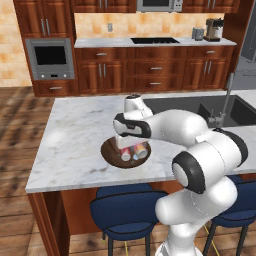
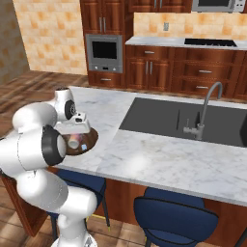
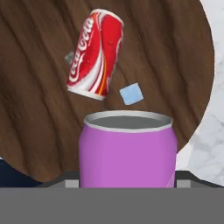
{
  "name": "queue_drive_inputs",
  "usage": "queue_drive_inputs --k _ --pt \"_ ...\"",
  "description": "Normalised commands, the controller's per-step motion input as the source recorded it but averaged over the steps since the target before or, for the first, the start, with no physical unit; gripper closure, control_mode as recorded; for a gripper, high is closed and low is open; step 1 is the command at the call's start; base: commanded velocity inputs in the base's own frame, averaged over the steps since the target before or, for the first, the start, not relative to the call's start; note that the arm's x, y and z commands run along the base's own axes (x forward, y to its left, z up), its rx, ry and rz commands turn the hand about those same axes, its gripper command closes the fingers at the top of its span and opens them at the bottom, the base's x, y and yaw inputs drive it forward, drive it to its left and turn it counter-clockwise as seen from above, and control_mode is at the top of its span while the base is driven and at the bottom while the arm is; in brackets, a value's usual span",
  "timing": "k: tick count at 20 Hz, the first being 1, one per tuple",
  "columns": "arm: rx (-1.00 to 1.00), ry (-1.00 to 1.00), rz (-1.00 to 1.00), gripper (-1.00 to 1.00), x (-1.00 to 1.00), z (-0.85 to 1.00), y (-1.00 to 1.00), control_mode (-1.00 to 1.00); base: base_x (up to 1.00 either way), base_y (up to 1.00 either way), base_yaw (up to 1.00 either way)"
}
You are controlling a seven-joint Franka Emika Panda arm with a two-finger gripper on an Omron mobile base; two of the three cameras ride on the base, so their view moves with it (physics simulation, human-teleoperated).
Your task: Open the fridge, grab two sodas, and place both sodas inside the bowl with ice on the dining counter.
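I see the white marble dining counter [image 1: 75, 135] carrying the round dark brown wooden bowl [image 3: 39, 131]. My two-finger gripper [image 3: 127, 186] hangs over it, clasping the pink-purple can [image 3: 127, 151]; the red-and-white can [image 3: 95, 54] lies beyond, beside a pale ice cube [image 3: 131, 94].

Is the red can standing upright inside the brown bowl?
No, in the hand view the red can lies on its side on the floor of the brown bowl, beyond the purple can.
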Motion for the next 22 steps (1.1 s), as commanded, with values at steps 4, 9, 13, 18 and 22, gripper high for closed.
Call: queue_drive_inputs --k 4,9,13,18,22 --pt "0.0 0.04 0.0 1.0 0.15 -0.23 0.03 -1.0 0.0 0.0 0.0" --pt "0.0 0.04 0.0 1.0 0.15 -0.19 0.09 -1.0 0.0 0.0 0.0" --pt "0.0 0.03 0.0 1.0 0.15 -0.19 0.1 -1.0 0.0 0.0 0.0" --pt "0.0 0.02 0.0 1.0 0.17 -0.2 0.1 -1.0 0.0 0.0 0.0" --pt "0.0 0.02 0.0 1.0 0.2 -0.18 0.06 -1.0 0.0 0.0 0.0"
